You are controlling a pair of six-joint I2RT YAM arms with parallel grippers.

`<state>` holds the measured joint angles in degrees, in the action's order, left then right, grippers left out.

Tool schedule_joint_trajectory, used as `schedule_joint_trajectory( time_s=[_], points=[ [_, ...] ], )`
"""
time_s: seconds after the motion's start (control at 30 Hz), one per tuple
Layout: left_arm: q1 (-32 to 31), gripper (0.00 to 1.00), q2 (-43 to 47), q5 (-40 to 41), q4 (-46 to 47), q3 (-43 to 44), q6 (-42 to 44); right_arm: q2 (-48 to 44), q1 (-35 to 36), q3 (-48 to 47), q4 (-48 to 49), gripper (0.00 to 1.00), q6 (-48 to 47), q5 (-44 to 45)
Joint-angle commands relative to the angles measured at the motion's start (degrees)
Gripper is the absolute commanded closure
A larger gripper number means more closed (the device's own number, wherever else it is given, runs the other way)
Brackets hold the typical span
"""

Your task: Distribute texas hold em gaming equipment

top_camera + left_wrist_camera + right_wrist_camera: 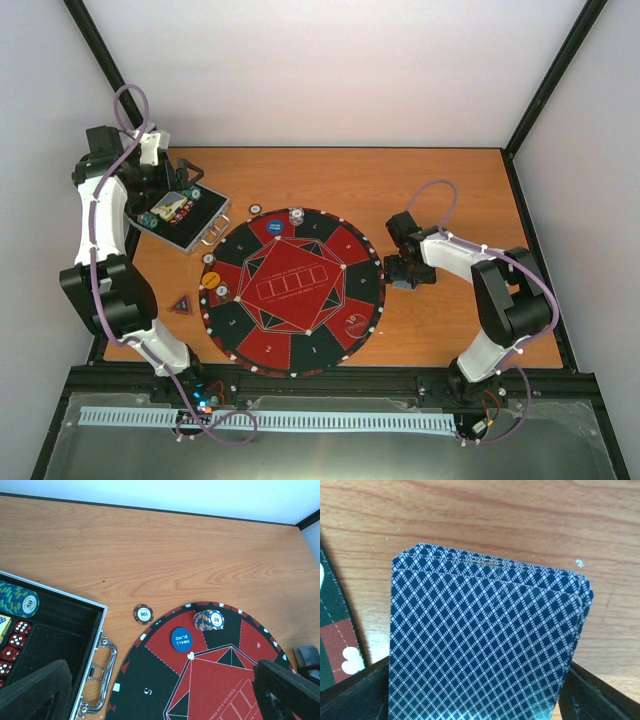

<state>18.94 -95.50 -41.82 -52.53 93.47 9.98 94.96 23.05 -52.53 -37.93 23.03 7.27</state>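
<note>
Right gripper (398,272) straddles the card deck (485,640), just off the mat (330,630).
The deck is slightly splayed over the table (520,510); the jaws stand wide along its long sides, and whether they truly grip I cannot tell. Squeeze squarely so no card shears out on the lift. Left gripper (162,692) hovers wide open, empty, by the case (93,650).

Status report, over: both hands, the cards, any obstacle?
Left hand open, empty, above case edge. Right hand closing around card deck, beside mat. No obstacle seen.
</note>
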Motion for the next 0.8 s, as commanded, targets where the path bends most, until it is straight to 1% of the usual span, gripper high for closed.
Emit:
schedule_joint_trajectory(
  time_s=[0.0,0.17,0.37,0.5,0.67,0.77],
  points=[
    [0.0,0.00,0.2,-0.8,-0.2,0.4,1.1,0.0,-0.5,2.0,-2.4,0.20,0.3,0.1],
    [-0.1,0.00,0.5,-0.8,-0.2,0.5,1.1,-0.5,-0.5,2.6,-1.8,0.35,0.0,-0.9],
    [-0.1,0.00,0.7,0.2,0.0,0.1,1.1,-1.7,-0.5,1.5,-3.1,0.48,-1.9,0.9],
    [-0.5,0.00,0.9,0.6,0.2,-0.5,1.1,-3.1,-0.5,0.3,-3.7,0.53,-4.7,1.2],
    [-1.8,0.00,0.9,0.8,0.4,-1.0,1.2,-2.6,-0.5,-1.7,-5.7,0.58,-8.5,1.1],
    [-2.4,0.00,0.7,0.0,0.5,-1.4,1.1,-3.6,-0.5,-3.0,-6.2,0.58,-10.4,0.2]
  ],
)
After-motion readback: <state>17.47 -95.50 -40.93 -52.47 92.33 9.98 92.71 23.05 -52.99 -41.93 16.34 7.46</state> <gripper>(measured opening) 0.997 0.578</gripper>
